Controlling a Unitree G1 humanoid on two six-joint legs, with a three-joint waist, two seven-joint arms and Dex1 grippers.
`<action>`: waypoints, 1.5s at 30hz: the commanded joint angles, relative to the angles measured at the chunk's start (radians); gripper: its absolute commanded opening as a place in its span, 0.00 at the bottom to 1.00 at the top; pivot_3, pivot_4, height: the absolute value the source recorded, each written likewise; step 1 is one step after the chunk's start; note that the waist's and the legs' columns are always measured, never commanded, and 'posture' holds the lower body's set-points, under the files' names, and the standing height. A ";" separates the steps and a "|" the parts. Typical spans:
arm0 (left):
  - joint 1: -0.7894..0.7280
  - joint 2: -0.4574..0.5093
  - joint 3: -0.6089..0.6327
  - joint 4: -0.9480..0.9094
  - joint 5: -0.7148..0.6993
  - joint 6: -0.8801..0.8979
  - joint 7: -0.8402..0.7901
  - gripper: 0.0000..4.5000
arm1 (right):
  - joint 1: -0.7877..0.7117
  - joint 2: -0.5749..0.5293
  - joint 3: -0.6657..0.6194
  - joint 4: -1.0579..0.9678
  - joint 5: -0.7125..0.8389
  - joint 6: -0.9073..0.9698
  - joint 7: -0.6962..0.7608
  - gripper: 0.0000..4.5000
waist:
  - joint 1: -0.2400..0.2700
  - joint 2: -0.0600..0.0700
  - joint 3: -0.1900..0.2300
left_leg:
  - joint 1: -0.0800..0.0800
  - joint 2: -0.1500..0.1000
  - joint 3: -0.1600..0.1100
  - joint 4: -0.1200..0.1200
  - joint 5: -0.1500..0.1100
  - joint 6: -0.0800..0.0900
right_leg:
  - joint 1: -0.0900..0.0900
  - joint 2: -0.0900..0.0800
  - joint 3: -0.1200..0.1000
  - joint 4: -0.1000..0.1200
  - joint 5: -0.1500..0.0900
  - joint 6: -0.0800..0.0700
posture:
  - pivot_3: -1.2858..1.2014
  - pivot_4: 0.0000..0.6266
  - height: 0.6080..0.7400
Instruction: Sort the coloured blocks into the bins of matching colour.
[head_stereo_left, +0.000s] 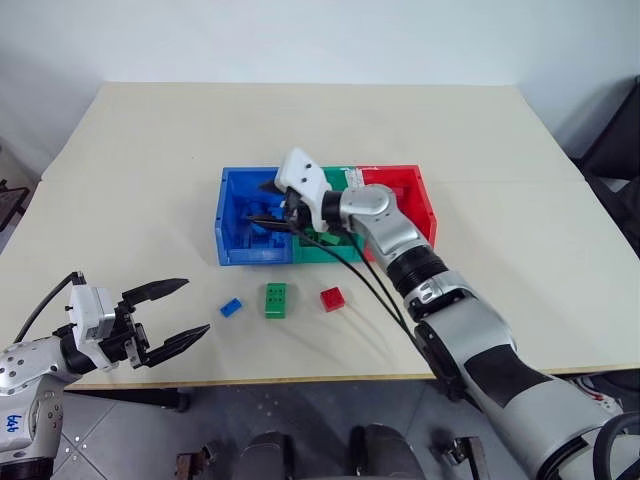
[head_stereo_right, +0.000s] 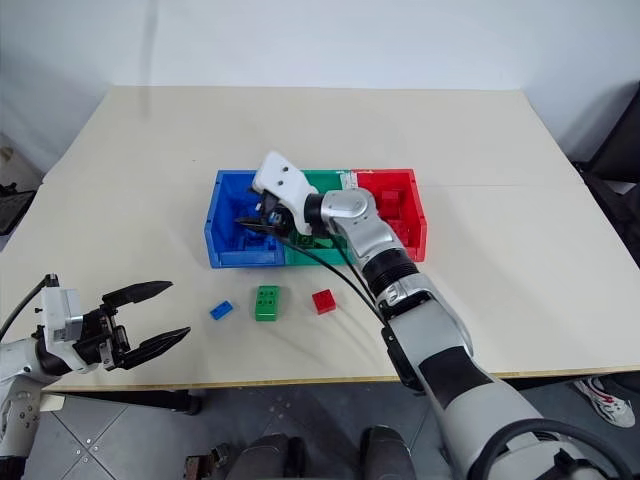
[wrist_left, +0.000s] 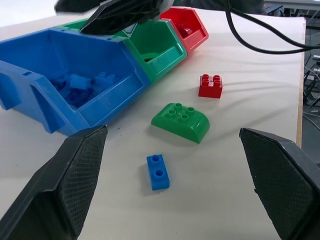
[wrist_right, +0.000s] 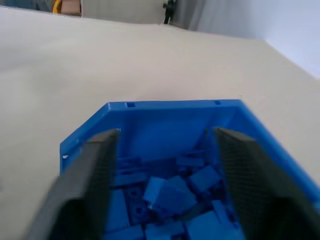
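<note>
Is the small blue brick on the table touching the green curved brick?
Apart. The left wrist view shows bare table between the small blue brick and the green curved brick.

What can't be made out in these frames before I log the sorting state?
- Green bin contents: head views, the right end effector and its arm cover them.
- Red bin contents: left wrist view, too small to count.
- Blue bin near side: right wrist view, cut off by the edge.
</note>
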 joint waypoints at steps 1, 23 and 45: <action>0.002 0.007 0.023 -0.013 -0.015 -0.013 -0.005 1.00 | 0.072 -0.079 -0.049 -0.226 0.101 0.020 0.157 0.84 | 0.001 0.000 0.000 | 0.000 0.000 0.000 0.000 0.000 0.000 | 0.000 0.000 0.000 0.000 0.000 0.000 | 0.52 0.24 1.00; -0.116 0.038 0.024 0.205 -0.008 -0.056 -0.110 1.00 | 0.866 -0.826 -0.259 -0.791 0.286 0.290 0.477 0.84 | 0.026 0.003 0.002 | 0.002 0.003 0.005 -0.001 -0.001 0.001 | 0.015 -0.001 -0.002 -0.029 0.000 0.000 | 0.52 0.24 1.00; -0.027 0.033 0.038 0.145 -0.040 -0.034 -0.167 1.00 | 0.605 -0.378 0.122 -0.613 0.021 0.192 0.233 0.84 | 0.024 0.003 0.002 | 0.002 0.002 0.002 0.000 -0.001 0.001 | 0.014 -0.001 -0.002 -0.026 0.000 0.000 | 0.52 0.24 1.00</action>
